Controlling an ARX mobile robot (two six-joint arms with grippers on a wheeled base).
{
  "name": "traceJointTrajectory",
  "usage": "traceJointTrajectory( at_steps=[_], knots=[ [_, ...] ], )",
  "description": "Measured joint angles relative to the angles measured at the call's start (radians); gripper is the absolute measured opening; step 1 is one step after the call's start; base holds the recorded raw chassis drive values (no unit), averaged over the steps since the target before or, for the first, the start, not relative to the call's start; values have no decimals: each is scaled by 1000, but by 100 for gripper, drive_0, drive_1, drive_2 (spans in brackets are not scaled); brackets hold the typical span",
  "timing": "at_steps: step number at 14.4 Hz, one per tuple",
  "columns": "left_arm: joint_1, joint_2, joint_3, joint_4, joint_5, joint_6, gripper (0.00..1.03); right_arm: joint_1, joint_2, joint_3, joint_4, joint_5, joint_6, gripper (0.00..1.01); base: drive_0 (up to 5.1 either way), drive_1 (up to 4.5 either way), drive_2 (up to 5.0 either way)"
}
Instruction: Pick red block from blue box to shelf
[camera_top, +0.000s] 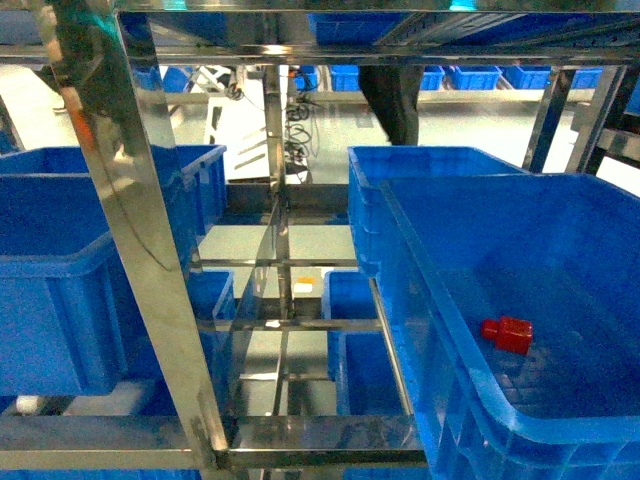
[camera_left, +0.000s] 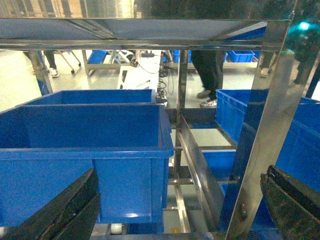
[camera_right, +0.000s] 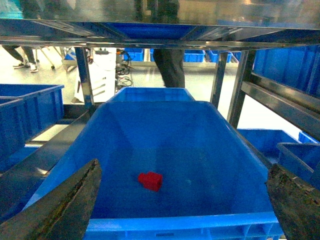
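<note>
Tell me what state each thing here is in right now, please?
red block: lying loose on the box floor, not held.
blue box: on the rack, open-topped, holding only the block.
shelf: standing, loaded with blue crates.
blue crate on the left: open-topped, inside hidden.
left tool: open, empty.
right tool: open, empty, in front of the box.

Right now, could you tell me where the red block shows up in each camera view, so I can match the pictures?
Head: the red block lies low on the right, on the floor of the blue box.
Left wrist: not in it.
Right wrist: just left of centre, low, on the box floor.
Shared landmark: the shelf, whose steel uprights and rails frame all three views.
</note>
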Motion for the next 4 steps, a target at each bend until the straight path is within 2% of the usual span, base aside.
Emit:
traceJointTrajectory(
  at_steps=[4],
  knots=[
    [0,0,0,0,0,0,98,0,0,0,0,0,0,98,0,0,0]
  ],
)
